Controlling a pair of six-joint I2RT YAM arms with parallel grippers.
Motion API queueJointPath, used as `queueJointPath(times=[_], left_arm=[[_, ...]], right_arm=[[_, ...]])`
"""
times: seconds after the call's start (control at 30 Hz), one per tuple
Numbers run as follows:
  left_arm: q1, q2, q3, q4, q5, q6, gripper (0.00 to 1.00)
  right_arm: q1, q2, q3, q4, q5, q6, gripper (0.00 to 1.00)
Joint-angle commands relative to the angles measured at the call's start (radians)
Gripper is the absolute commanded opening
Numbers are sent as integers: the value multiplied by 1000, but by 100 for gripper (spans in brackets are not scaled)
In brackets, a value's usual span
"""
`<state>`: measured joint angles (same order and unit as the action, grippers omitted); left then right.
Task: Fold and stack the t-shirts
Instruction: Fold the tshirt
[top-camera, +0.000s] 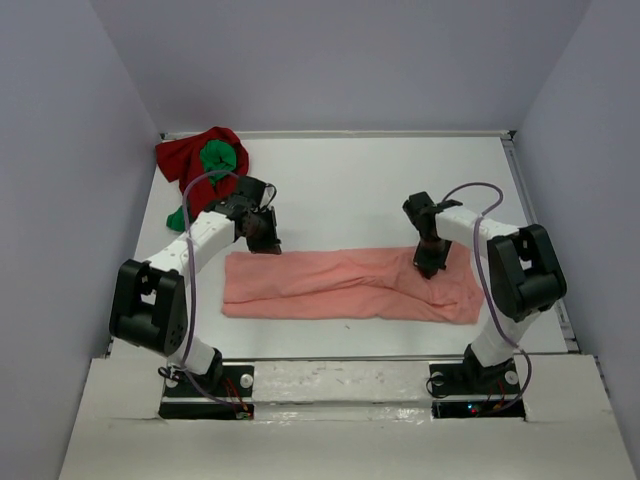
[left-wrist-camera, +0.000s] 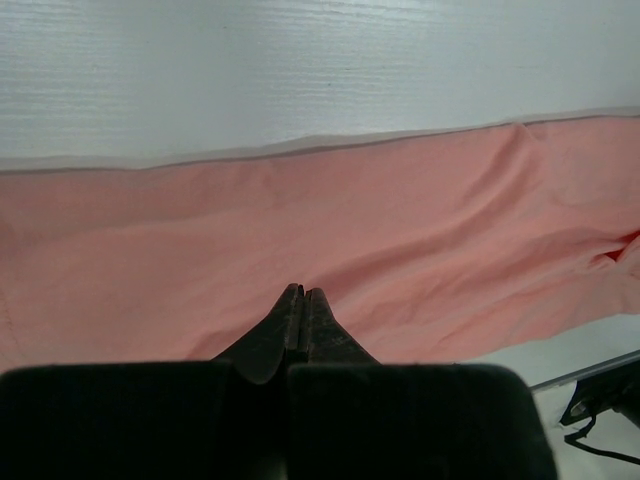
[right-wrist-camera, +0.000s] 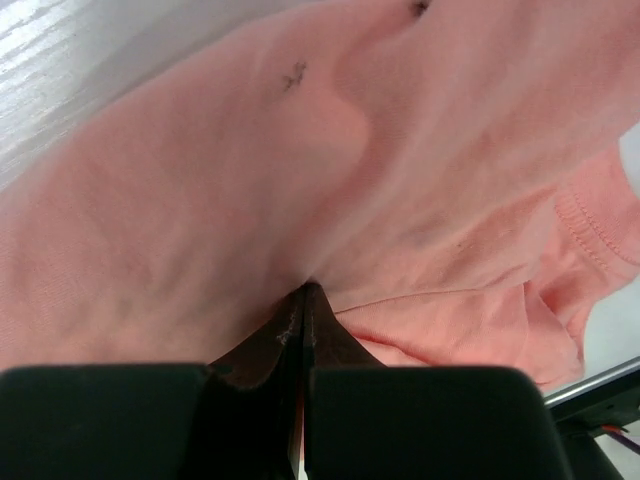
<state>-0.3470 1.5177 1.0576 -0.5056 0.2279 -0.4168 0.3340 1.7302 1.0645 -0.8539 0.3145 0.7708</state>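
closed left hand (left-wrist-camera: 303, 292) is empty and right hand (right-wrist-camera: 303, 290) pinches the salmon-pink t-shirt (top-camera: 330, 290), best lifted evenly for a straight fold.

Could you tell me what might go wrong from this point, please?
The right gripper pinches the pink shirt only at its very tips, so it may slip when lifted. The right gripper holds well inside the shirt's right end, so that end may trail and fold crooked.

Open table (top-camera: 380, 190) upper middle and right; blocked upper left by red shirt (top-camera: 188, 162) and green shirt (top-camera: 218, 157), lower middle by pink shirt (top-camera: 330, 285).
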Motion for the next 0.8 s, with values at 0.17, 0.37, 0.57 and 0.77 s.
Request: queueJointPath(times=[0.17,0.37,0.57,0.77], left_arm=[[-6,-14,62,-53,-32,24,0],[-6,-7,74,-63,-47,26,0],[-7,-7,62,-57,-26,16,0],[-23,-8,82,-54,-27,4,0]], right_arm=[[-4,258,241,69,-11,-172,0],[-4,448,477,62,-37,-295,0],[-4,643,770,-13,32,-379,0],[-4,769,1029,-53,52,-455,0]])
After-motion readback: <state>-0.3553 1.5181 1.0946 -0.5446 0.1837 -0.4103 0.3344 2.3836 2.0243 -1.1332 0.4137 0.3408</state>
